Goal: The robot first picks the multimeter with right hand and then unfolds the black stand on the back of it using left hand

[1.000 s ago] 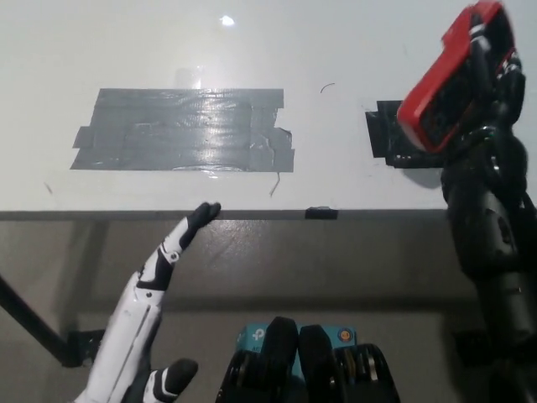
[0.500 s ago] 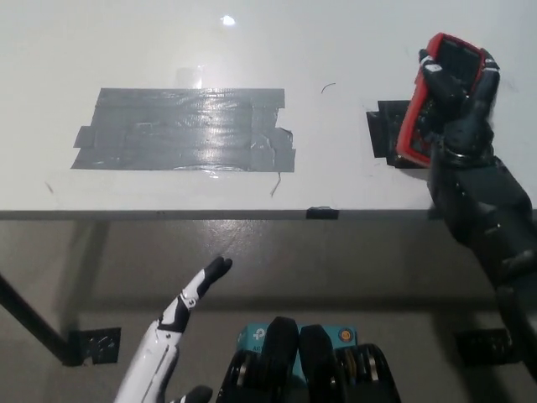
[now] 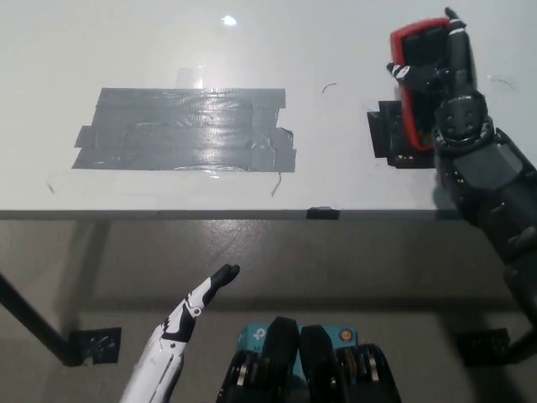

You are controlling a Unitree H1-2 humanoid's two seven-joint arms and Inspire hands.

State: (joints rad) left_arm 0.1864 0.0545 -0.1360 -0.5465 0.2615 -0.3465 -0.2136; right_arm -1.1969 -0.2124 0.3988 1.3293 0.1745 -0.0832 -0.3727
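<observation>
The multimeter point(image 3: 418, 80) is red-cased with a dark face. It stands nearly upright at the right of the head view, over a black tape square point(image 3: 388, 133) on the white table point(image 3: 168, 50). My black right hand point(image 3: 449, 92) is shut on it, fingers wrapped round its right side. The stand on its back is hidden. My white left hand point(image 3: 189, 323) hangs low at the lower left, in front of the table edge, its dark-tipped fingers stretched out and holding nothing.
A wide patch of grey tape point(image 3: 185, 130) lies on the table's left half. A small black tab point(image 3: 322, 213) sits on the front table edge. A black table leg and foot plate point(image 3: 84, 344) show on the floor at the lower left.
My right hand has turned the multimeter more upright and carried it left and down toward the black tape square. My left hand has dropped away from the table edge.
</observation>
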